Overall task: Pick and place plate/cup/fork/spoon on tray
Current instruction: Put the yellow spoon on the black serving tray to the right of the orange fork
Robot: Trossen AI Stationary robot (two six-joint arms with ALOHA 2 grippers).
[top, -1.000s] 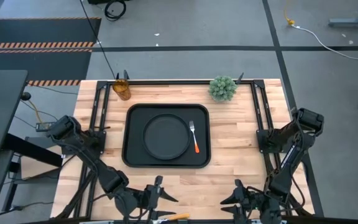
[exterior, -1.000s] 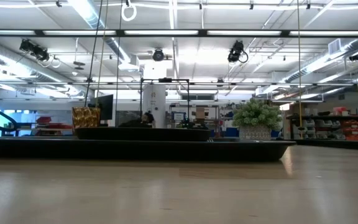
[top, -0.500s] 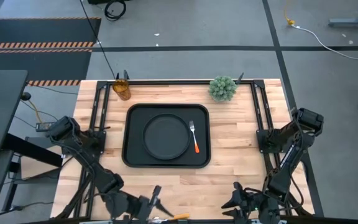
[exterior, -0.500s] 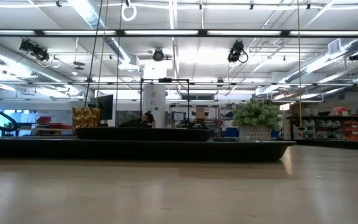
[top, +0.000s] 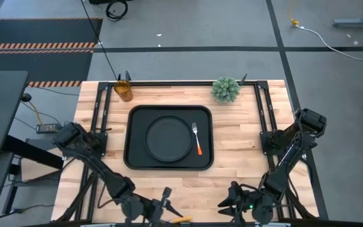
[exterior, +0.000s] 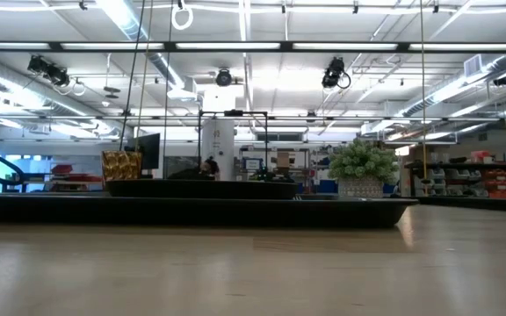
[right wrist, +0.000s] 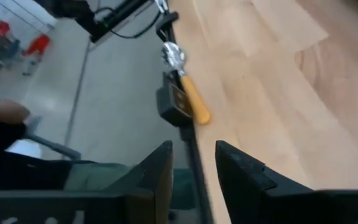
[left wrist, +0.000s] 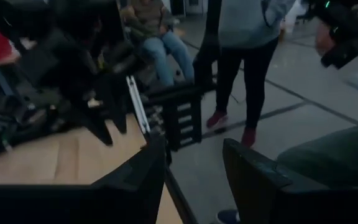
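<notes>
The black tray lies mid-table, and the round black plate rests flat in it. The orange-handled fork lies on the tray to the right of the plate. The amber cup stands on the table at the far left. The spoon lies at the table's near edge; its orange handle also shows in the high view. My left gripper is open just left of the spoon. My right gripper is open to the spoon's right. Both are empty.
A spiky green plant stands at the far edge, right of the tray. A black fitting sits on the table's edge beside the spoon. People stand and sit beyond the near edge in the left wrist view.
My left gripper has gone toward the near edge. My right gripper has gone toward the table's left, nearing the spoon. The tray, plate, fork and cup have kept still.
</notes>
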